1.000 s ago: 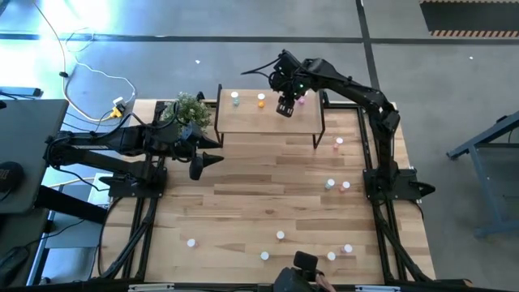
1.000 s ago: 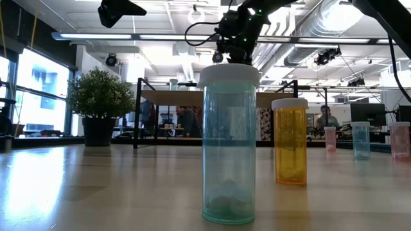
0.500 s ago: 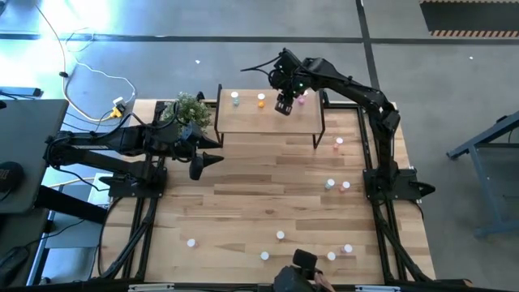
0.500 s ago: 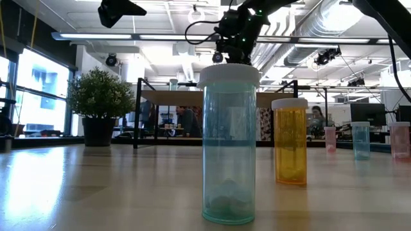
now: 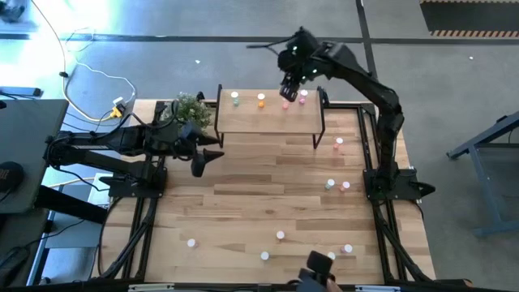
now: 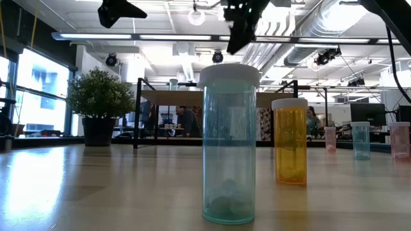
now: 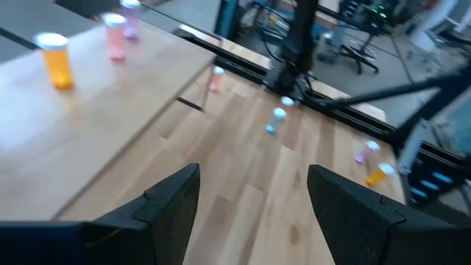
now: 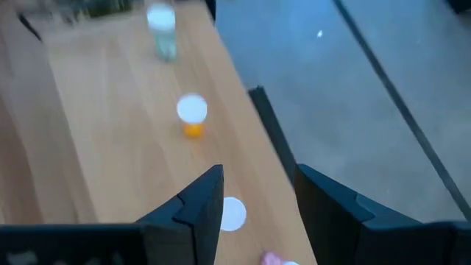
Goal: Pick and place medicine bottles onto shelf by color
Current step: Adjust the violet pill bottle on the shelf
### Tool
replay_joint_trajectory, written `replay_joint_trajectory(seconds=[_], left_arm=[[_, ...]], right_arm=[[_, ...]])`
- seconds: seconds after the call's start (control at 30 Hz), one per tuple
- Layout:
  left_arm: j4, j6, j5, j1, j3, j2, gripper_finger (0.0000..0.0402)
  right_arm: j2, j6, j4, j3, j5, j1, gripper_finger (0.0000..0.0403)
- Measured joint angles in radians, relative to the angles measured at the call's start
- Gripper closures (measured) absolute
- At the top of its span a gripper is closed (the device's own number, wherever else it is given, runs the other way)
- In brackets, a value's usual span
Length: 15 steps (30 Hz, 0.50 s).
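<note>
The shelf (image 5: 268, 118) stands at the table's far side. On it stand a pale green bottle (image 5: 235, 98), an orange bottle (image 5: 261, 100) and two pink bottles (image 5: 285, 103) (image 5: 302, 96), each on its base. My right gripper (image 5: 290, 85) hangs open and empty above the shelf's far edge; its wrist view shows the green bottle (image 8: 162, 29), the orange one (image 8: 192, 114) and a white cap (image 8: 233, 213) below it. My left gripper (image 5: 207, 158) is open and empty, raised at the table's left, near the shelf's left end.
Several bottles stand loose on the tabletop: some at the right (image 5: 339, 143) (image 5: 330, 184) (image 5: 345, 186), others along the near edge (image 5: 191, 242) (image 5: 280, 235) (image 5: 331, 256). A potted plant (image 5: 190, 108) stands left of the shelf. Bare wood lies between the shelf and the near bottles.
My right gripper has risen and gone toward the table's far edge, off the shelf's top. A pink bottle now shows standing on the shelf where the gripper was.
</note>
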Motion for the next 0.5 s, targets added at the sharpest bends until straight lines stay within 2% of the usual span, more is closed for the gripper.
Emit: replay_joint_trajectory(seconds=[0.07, 0.3, 0.5], left_arm=[[0.003, 0.0, -0.027, 0.007, 0.0, 0.0, 0.0158], [0.045, 0.099, -0.115, 0.087, 0.0, 0.0, 0.0158], [0.168, 0.184, -0.052, 0.186, 0.0, 0.0, 0.0158]], right_arm=[[-0.011, 0.029, -0.015, 0.042, 0.0, 0.0, 0.0244], [-0.18, 0.18, 0.059, -0.113, 0.002, -0.034, 0.0245], [-0.284, 0.308, 0.073, -0.294, 0.035, -0.08, 0.0245]])
